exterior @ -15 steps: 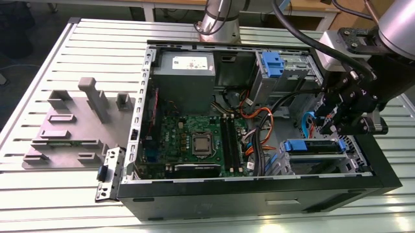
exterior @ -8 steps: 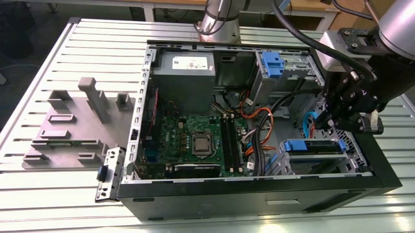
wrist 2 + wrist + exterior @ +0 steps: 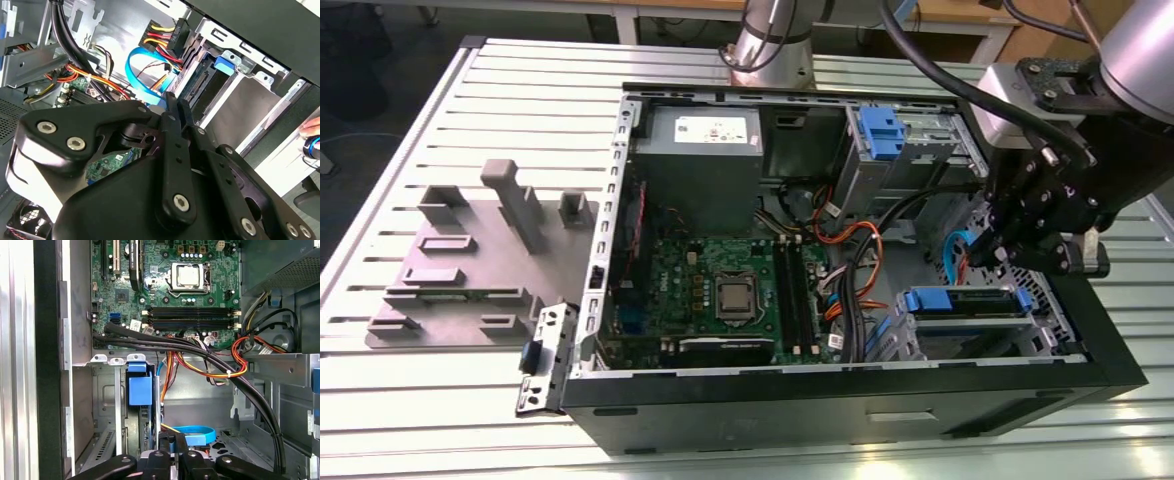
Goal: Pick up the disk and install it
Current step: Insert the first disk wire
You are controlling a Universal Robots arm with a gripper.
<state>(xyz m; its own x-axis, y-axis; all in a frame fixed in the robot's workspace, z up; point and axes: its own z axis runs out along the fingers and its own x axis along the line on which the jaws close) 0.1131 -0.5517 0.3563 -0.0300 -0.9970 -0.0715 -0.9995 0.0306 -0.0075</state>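
Down at the 4 o'clock corner of the open computer case, as the exterior view framed it, the pincer hung just above the drive cage. Its 2 fingers were drawn together, and nothing could be seen clamped between them. The disk lay in the top of that cage, its blue bracket showing at both ends. From the pincer the disk lay close by at about 7 o'clock, lower and nearer the case's near wall. Its long axis ran from 9 to 3 o'clock, parallel to that wall. In the first wrist view the pincer sat right beside the disk's edge, with a looped blue cable just past it. Whether they touched could not be told. I judged the disk seated or nearly so.
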